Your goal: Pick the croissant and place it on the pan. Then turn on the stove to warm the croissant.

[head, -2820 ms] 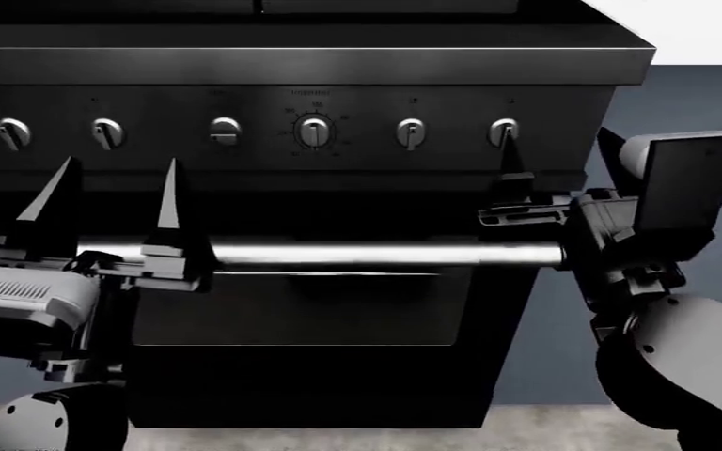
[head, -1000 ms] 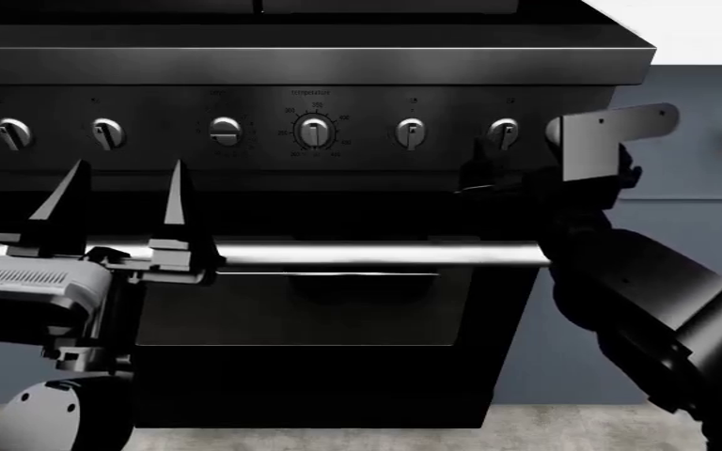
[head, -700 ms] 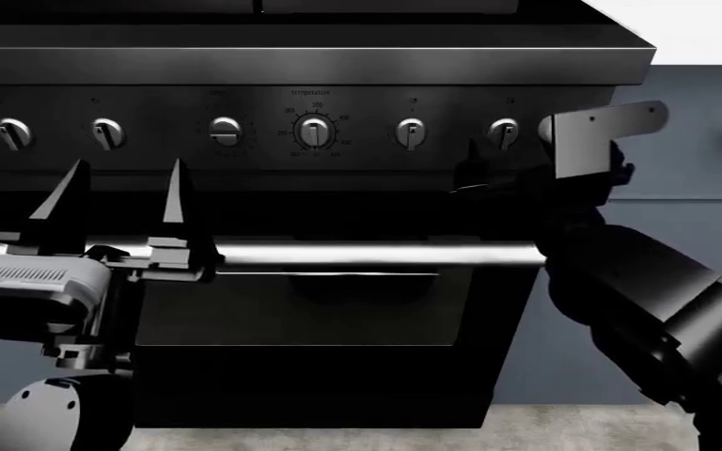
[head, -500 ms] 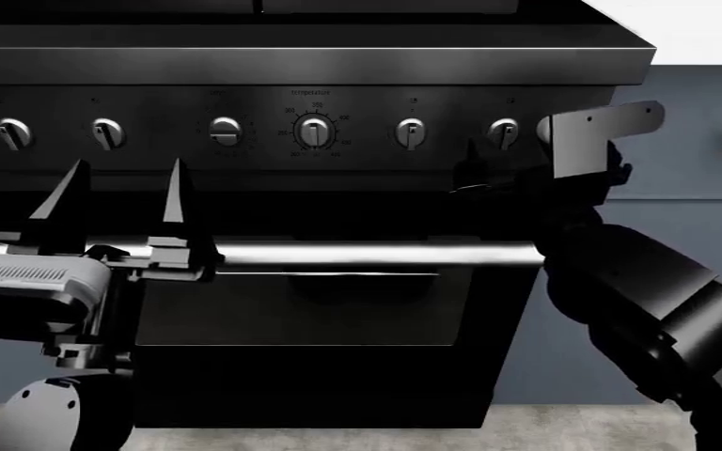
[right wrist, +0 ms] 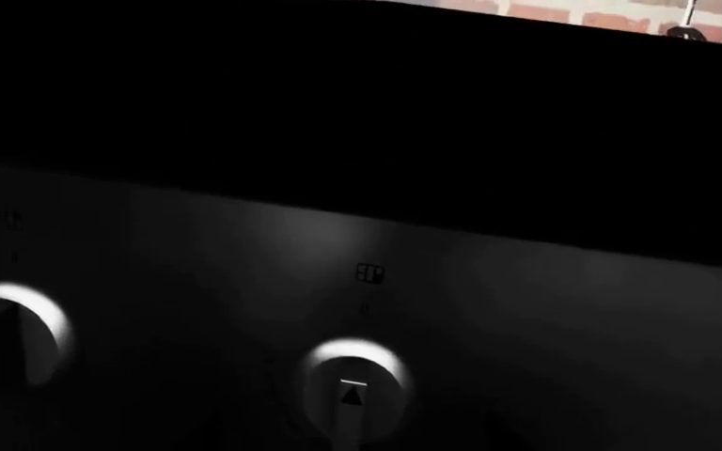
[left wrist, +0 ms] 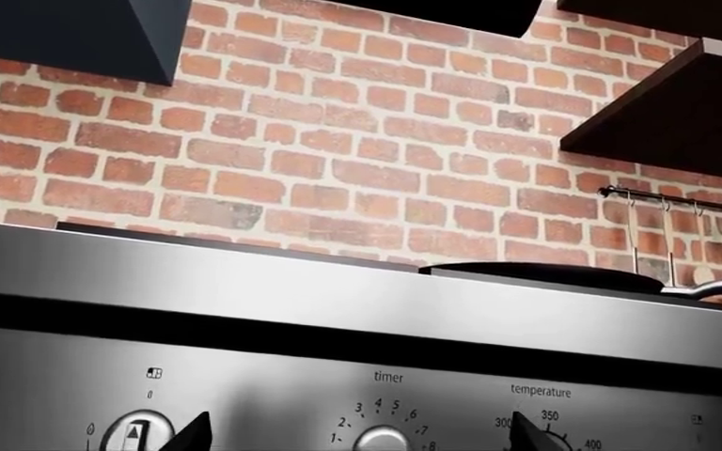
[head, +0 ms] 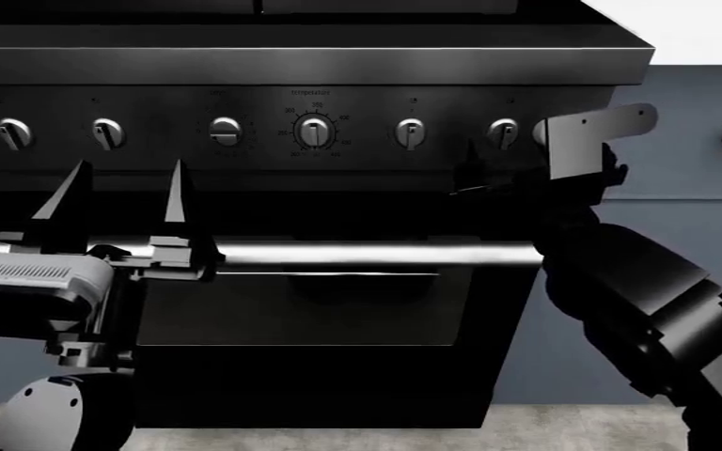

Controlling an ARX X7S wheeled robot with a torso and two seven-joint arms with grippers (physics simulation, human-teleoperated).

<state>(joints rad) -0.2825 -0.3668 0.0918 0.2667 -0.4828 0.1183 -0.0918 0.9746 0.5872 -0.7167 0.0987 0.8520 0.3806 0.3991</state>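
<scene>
Stove (head: 323, 282): large black range, stiff and fixed; matte dark front, brushed steel control band catching light in the left wrist view.
Knobs: six in a front row, silver, round with a raised bar pointer; rightmost knob (head: 503, 132) just beside the right gripper.
Knob handling (a judgement): small, hard, smooth metal, likely slippery; best pinched across the raised bar and twisted, not pushed.
Knob markings: "timer" and "temperature" printed over the two middle dials; small burner icon over the knob (right wrist: 351, 390) centred in the right wrist view.
Bar handle (head: 374, 254): polished silver tube across the oven door, not part of this step.
Pan (left wrist: 543, 275): black, shallow, seen edge-on atop the stove with its grey handle reaching sideways; rigid, apparently resting flat.
Croissant: not visible in any view (pan interior hidden behind the rim), so placement cannot be confirmed.
Right gripper (head: 487, 174): dark against the dark panel, just below and beside the rightmost knob; fingers apart or together cannot be told.
Left gripper (head: 123, 202): two pointed black fingers spread wide, tips up, holding nothing, in front of the bar handle below the second and third knobs.
Backdrop: red brick wall, rough mortar lines, dark shelves and a utensil rail.
Step in hand (judged): lining up on a knob to switch the stove on.
</scene>
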